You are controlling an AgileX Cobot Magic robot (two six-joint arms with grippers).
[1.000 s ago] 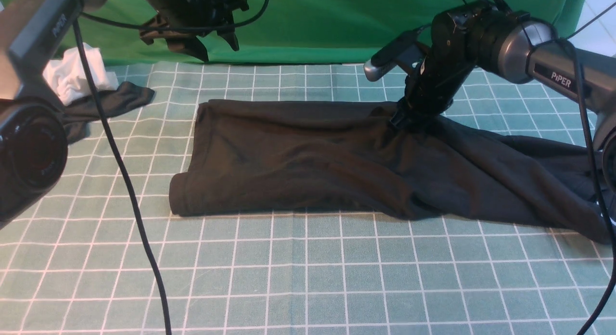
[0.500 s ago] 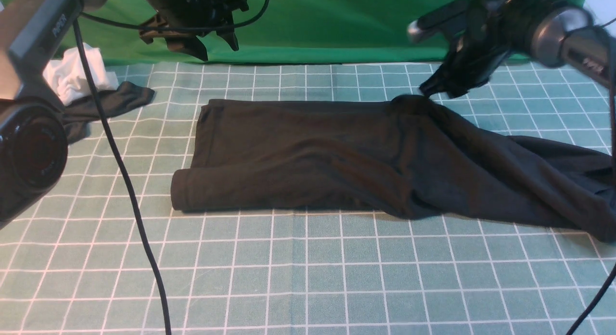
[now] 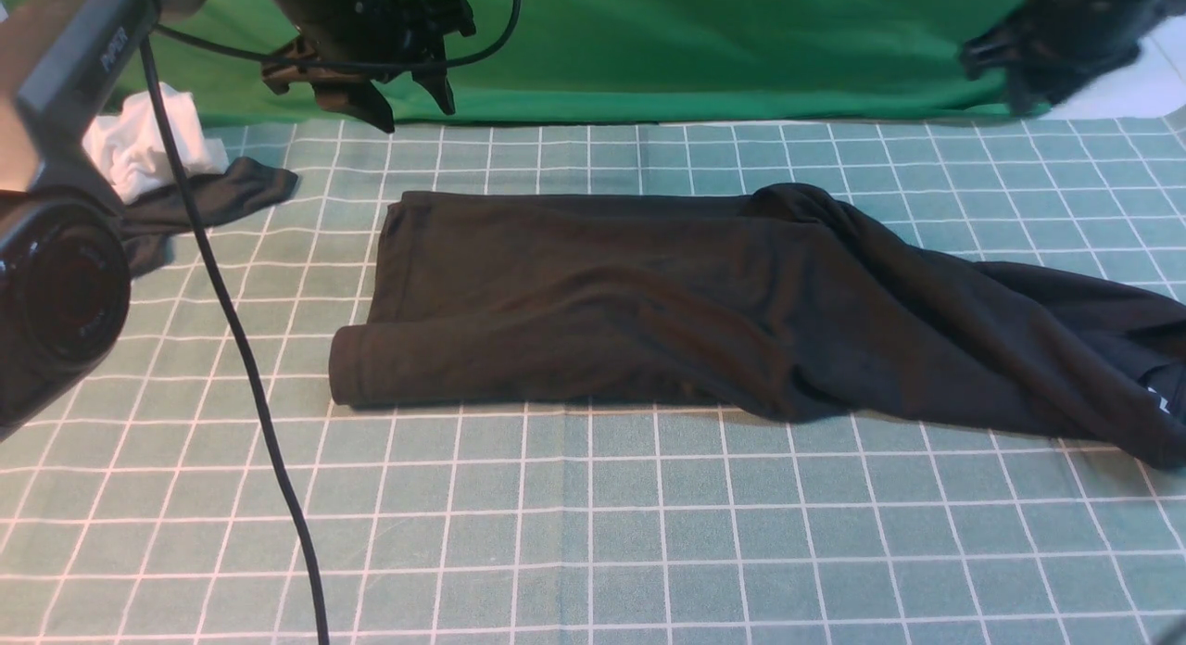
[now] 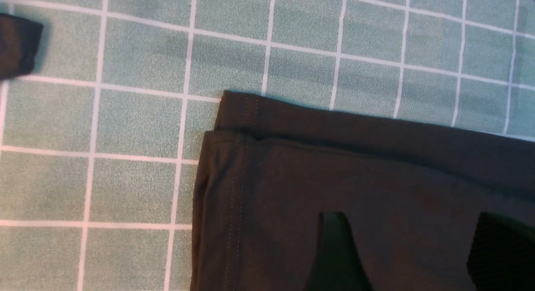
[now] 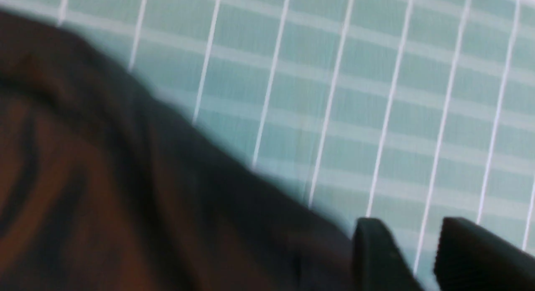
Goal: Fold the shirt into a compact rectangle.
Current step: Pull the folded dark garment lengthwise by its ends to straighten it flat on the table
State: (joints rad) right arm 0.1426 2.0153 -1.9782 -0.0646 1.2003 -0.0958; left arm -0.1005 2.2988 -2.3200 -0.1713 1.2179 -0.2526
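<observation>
1. The shirt [image 3: 704, 302] lies on the table [image 3: 556, 534], folded lengthwise into a long dark band that runs from left of centre to the right edge of the front view.
2. Its left end is a neat, squared edge with a soft roll along the near side. Its right end is rumpled and narrows, with a speck of white print showing near the frame edge.
3. A small raised peak of cloth stands on the far edge of the shirt, right of centre.
4. The left tool [image 3: 412, 107] hangs above the far left corner of the shirt, clear of the cloth. Its jaws are spread wide and nothing is between them.
5. In the left wrist view its fingers [image 4: 334, 249] show over the shirt's corner, where two stitched hems lie stacked, one slightly offset from the other.
6. The right tool [image 5: 411, 241] is raised at the far right, before the green backdrop [image 3: 695, 43], blurred in both views. Its jaws stand a little apart, the table's grid shows through the gap, and it grips nothing.
7. A white cloth [image 3: 139, 149] and a dark grey garment [image 3: 218, 200] sit bunched together at the far left, well apart from the shirt.
8. A black cable [image 3: 243, 348] crosses the left foreground.
</observation>
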